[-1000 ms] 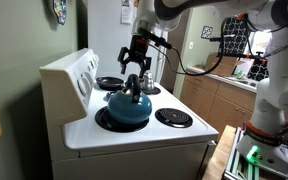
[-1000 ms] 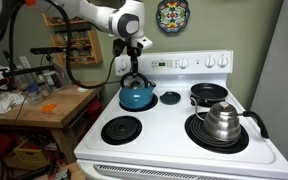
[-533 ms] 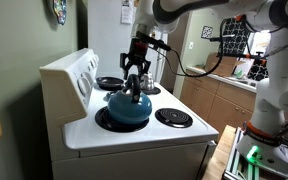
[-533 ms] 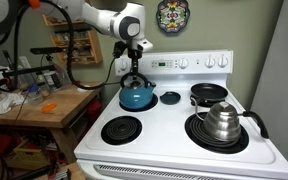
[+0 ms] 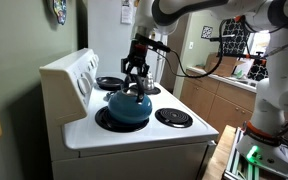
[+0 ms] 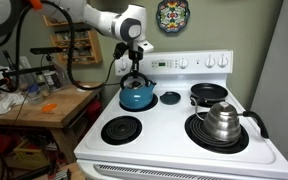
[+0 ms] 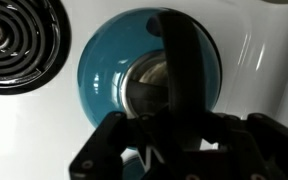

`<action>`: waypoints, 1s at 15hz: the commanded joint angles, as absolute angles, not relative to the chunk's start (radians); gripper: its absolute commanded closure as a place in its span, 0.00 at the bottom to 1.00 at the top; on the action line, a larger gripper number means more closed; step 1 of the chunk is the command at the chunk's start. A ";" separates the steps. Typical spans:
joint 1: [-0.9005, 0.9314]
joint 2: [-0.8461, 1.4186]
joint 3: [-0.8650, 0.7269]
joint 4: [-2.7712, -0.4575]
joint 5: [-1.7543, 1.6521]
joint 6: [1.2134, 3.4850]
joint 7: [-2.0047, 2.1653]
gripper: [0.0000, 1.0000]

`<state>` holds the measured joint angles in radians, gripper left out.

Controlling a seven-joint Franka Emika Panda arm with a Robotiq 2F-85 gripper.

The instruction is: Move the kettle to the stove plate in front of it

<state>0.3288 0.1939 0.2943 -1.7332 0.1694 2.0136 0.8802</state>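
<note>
A blue kettle [image 5: 129, 108] [image 6: 137, 96] [image 7: 104, 70] with a black arched handle [image 7: 182, 60] sits on the rear burner beside the stove's back panel. My gripper [image 5: 135, 80] [image 6: 134, 76] [image 7: 179, 125] hangs straight down over it, its fingers drawn in on the top of the handle. The kettle rests on its burner. The stove plate in front of it [image 6: 122, 129] [image 5: 173, 117] is a bare black coil. In the wrist view a coil burner [image 7: 14, 45] shows at the upper left.
A silver kettle [image 6: 222, 120] stands on the other front burner, with a black pan [image 6: 209, 94] behind it. The raised control panel [image 6: 189, 63] runs along the back. A cluttered wooden table [image 6: 34, 105] stands beside the stove.
The fingers, spread wide a second ago, have come together around the kettle's handle. The arm has moved down a little, and the kettle has stayed on its burner.
</note>
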 commanded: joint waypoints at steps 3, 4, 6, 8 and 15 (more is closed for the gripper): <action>0.344 0.191 0.280 -1.735 0.163 2.014 0.903 0.99; 0.344 0.186 0.280 -1.738 0.164 2.014 0.901 1.00; 0.345 0.169 0.281 -1.746 0.163 2.007 0.904 1.00; 0.347 0.146 0.283 -1.760 0.164 2.004 0.906 1.00; 0.340 0.011 0.289 -1.872 0.172 1.997 0.903 1.00</action>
